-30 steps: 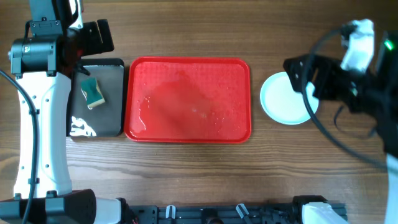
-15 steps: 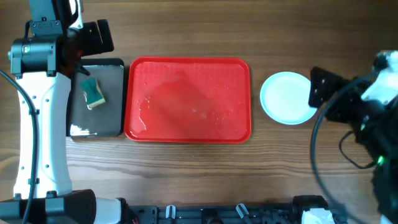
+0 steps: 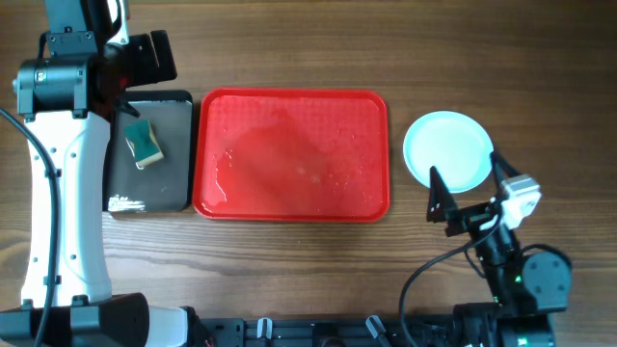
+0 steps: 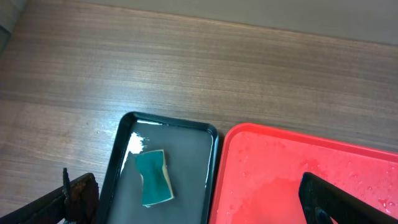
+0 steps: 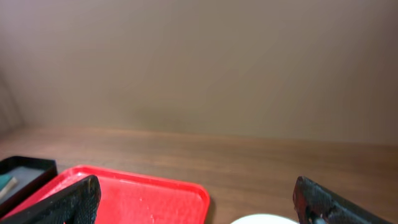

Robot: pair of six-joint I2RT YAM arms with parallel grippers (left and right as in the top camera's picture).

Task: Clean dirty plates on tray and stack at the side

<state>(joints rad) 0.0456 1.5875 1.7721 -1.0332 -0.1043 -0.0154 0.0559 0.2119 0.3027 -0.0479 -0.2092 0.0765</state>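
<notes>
Wood-grain table fills the overhead view, brown, boards running left to right.

Red tray lies mid-table with its long side left to right. Its floor is wet: a water film and scattered drops, densest toward the left half.

Black tray sits just beside the red one on its left, edges close together. I cannot tell whether they touch.

Plates rest on the bare table to the right of the red tray, clear of its rim. From above they read as one pale, glossy disc, so the number stacked cannot be told.

Left gripper hangs above the seam between the two trays, jaws spread wide with nothing between them.

Right gripper sits just near of the plates, at their near edge in the overhead view. Its jaws are also wide apart and hold nothing. Its camera looks low across the table, with a sliver of plate rim at the bottom of the frame.

Sponge lies flat in the far half of the black tray — green on top with a yellow edge.

White glare shows in the black tray's near-left corner.
</notes>
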